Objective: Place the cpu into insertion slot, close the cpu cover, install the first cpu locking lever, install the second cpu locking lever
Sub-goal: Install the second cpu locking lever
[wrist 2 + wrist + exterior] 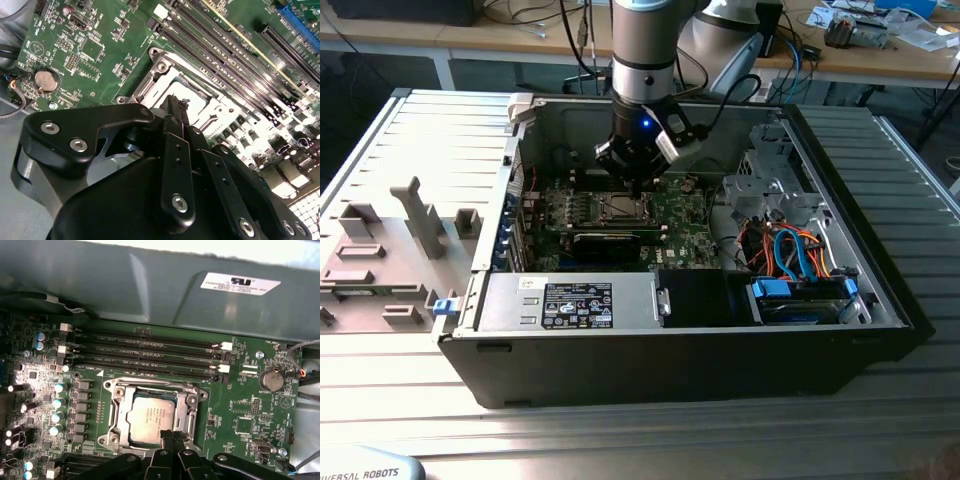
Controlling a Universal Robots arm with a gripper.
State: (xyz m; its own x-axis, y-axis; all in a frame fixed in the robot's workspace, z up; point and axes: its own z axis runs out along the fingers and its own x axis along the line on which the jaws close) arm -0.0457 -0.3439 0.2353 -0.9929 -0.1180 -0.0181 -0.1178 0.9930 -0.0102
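Note:
The cpu [150,415], a small square chip with a dull silvery top, lies flat in its socket on the green motherboard [245,410]. The cpu cover [118,405], a thin silvery frame with a square window, lies down around the chip. In the second wrist view the cpu [190,95] and the cpu cover [157,70] show just past the fingertips. My gripper [172,436] hangs close over the socket's edge, its black fingers [172,145] pressed together and holding nothing. In the exterior view the gripper [636,190] points straight down at the socket [620,208] inside the open computer case.
Long black memory slots [150,347] run beside the socket, with a coin battery [273,380] on the board. A black graphics card [610,240], the labelled power supply [570,300] and a drive bay with blue and orange cables [800,265] crowd the case. A grey fixture tray [380,250] lies at the exterior view's left.

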